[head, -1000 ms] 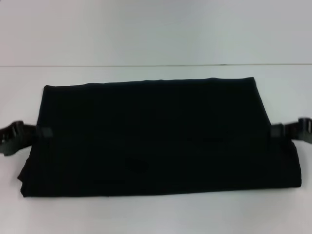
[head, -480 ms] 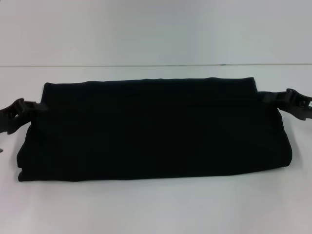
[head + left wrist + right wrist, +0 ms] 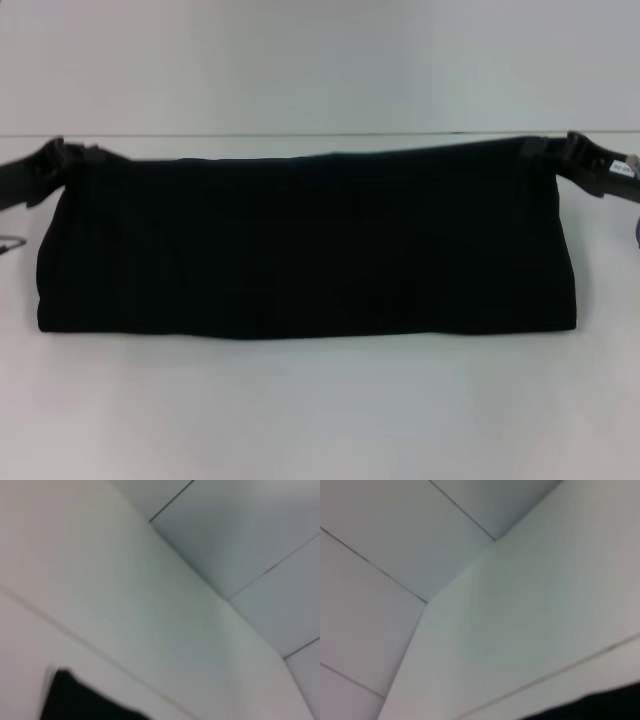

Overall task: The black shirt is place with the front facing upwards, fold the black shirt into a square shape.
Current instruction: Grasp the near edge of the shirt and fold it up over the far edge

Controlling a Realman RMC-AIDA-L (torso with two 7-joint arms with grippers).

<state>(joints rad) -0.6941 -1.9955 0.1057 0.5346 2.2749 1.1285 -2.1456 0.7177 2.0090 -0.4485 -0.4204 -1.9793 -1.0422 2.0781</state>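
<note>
Left gripper is clamped on the far left corner of the shirt, and the right gripper is clamped on the far right corner, each holding a layer of cloth at the shirt's far edge. Between them the shirt hangs as a long black band over the white bench, its long axis running side to side across the middle of the bench, its near edge a soft folded roll parallel to the bench's near edge. No lettering or neck label shows on the upper face. Each gripper sits just outside its own end of the band, so the cloth stretches inward from both, with neither arm nearer than the other. Judging by this, the lengthwise fold looks complete or nearly so, and squaring it off calls for carrying one short end across toward the other along that long axis. From the wrists only a dark sliver of shirt shows against wall panels.
</note>
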